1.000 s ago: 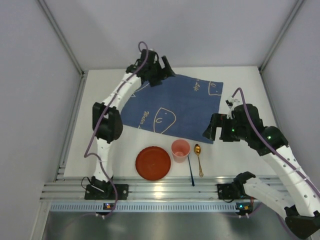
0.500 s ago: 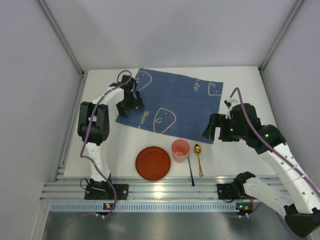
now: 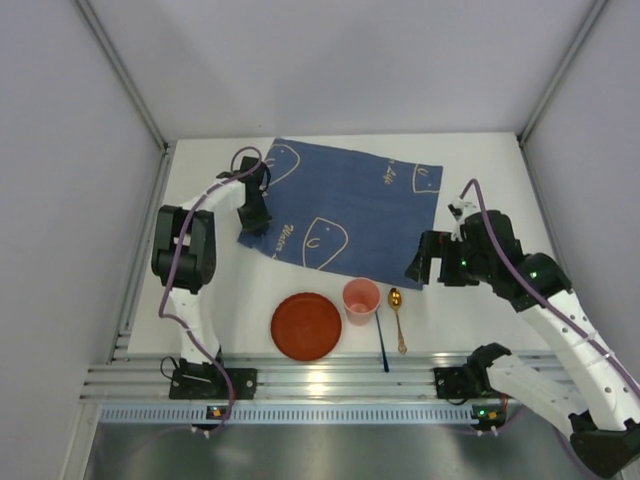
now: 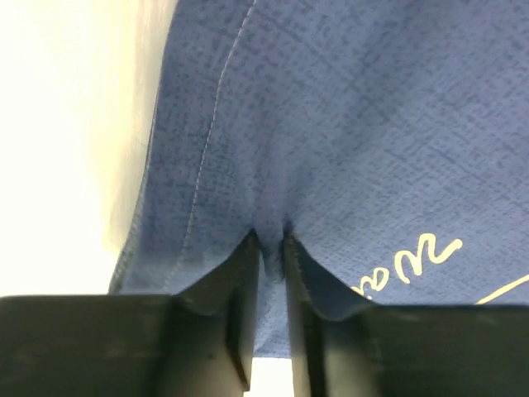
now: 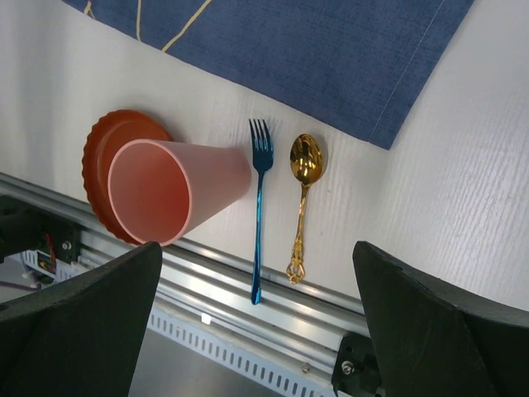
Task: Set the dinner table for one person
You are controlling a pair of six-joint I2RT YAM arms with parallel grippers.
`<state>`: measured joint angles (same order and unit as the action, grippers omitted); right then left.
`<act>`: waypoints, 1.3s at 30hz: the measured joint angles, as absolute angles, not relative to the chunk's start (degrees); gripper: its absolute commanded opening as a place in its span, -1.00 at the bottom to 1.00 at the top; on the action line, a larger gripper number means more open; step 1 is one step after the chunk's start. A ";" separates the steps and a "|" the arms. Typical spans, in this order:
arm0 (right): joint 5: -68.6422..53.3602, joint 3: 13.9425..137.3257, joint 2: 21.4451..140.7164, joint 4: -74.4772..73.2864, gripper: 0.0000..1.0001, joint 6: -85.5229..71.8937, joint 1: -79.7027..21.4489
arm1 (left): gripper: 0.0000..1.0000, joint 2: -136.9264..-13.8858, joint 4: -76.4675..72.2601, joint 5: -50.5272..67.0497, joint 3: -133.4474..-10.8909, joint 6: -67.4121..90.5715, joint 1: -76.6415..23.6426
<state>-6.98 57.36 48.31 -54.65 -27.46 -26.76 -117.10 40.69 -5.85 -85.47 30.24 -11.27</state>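
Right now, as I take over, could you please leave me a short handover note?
Grippers: left gripper shut on the blue cloth at its left edge; right gripper open, empty, above the cloth's near right corner.
Things: red plate, pink cup, blue fork, gold spoon in a row at the near edge of the table, off the cloth.
Done: cloth spread, but skewed.
To do: probably square it, then set the pieces.

Plate (image 3: 306, 325), cup (image 3: 361, 300), fork (image 3: 382, 345), spoon (image 3: 397, 318) lie side by side before the cloth (image 3: 350, 210).
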 measured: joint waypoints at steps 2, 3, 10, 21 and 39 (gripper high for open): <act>-6.98 56.84 47.72 -54.59 1.00 -27.38 -26.76 | -0.86 -116.29 40.14 -5.45 -84.25 30.57 -11.31; -6.98 56.53 47.48 -54.57 0.99 -27.18 -26.76 | -0.92 -115.92 39.92 -5.19 -83.72 30.41 -11.33; -7.62 54.13 47.24 -53.78 0.99 -26.46 -26.76 | -1.00 -111.39 40.58 -4.12 -77.67 31.38 -12.62; -10.20 53.28 46.52 -52.73 0.99 -24.69 -26.76 | -0.43 -100.01 43.03 -2.85 -66.15 34.98 -15.68; -18.59 53.98 59.96 -49.93 0.86 -19.66 -30.13 | 0.61 -90.78 48.12 -4.56 -72.82 37.76 -17.54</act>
